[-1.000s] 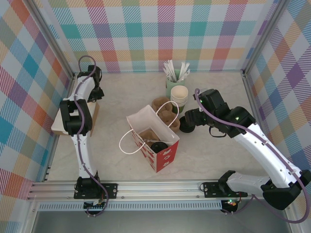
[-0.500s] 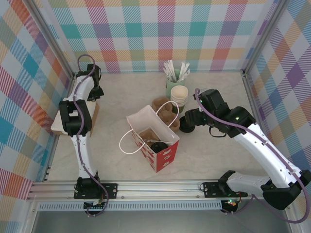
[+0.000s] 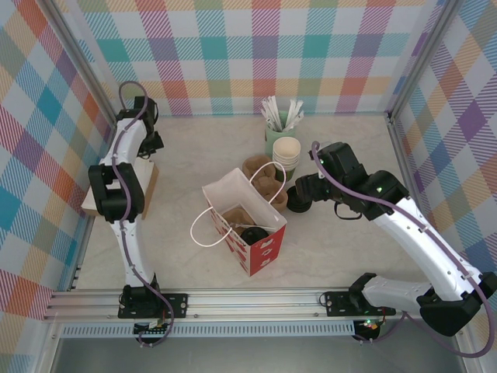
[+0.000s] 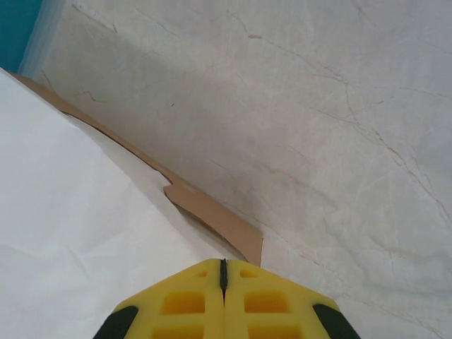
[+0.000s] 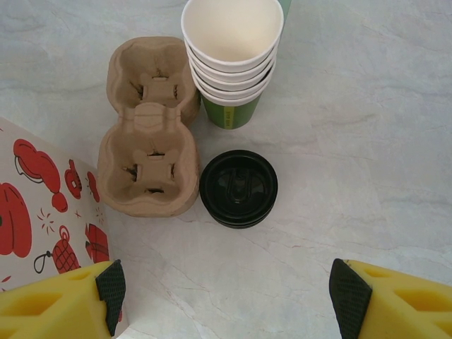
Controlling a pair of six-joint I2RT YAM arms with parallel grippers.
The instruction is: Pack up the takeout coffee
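Work cell seen from above and from both wrists, parts listed by size. Pastel plaid fabric walls (image 3: pixel 256 47) enclose a pale, marble-veined table top (image 3: pixel 349 140). The white-and-black right arm (image 3: pixel 419 233) reaches from the near right corner toward the middle of the table. The white-and-black left arm (image 3: pixel 128 210) stretches up the left side to the far left corner.

A red-and-white printed paper bag (image 3: pixel 266 247) with white cord handles stands open near the centre. A brown pulp piece and a dark round object lie inside it, and what that object is cannot be told. A flat white paper sheet (image 4: pixel 70 247) lies over a brown cardboard piece (image 4: pixel 212 219) at the left edge of the table.

The left gripper (image 4: pixel 223 272) hangs above the corner of that cardboard, its yellow fingers pressed together with nothing seen between them. The right gripper (image 5: pixel 226 288) hovers with its yellow, black-tipped fingers spread wide apart and holding nothing.

A brown moulded-pulp two-cup carrier (image 5: pixel 150 138) lies just beside the bag. A stack of lidless green paper cups (image 5: pixel 229 70), cream-white inside, stands near the carrier. A pale green pot of white stirrers (image 3: pixel 273 140) stands directly behind the stack. A round black plastic lid lies on the table below the right gripper, just beside the carrier and near the cup stack, outside the bag
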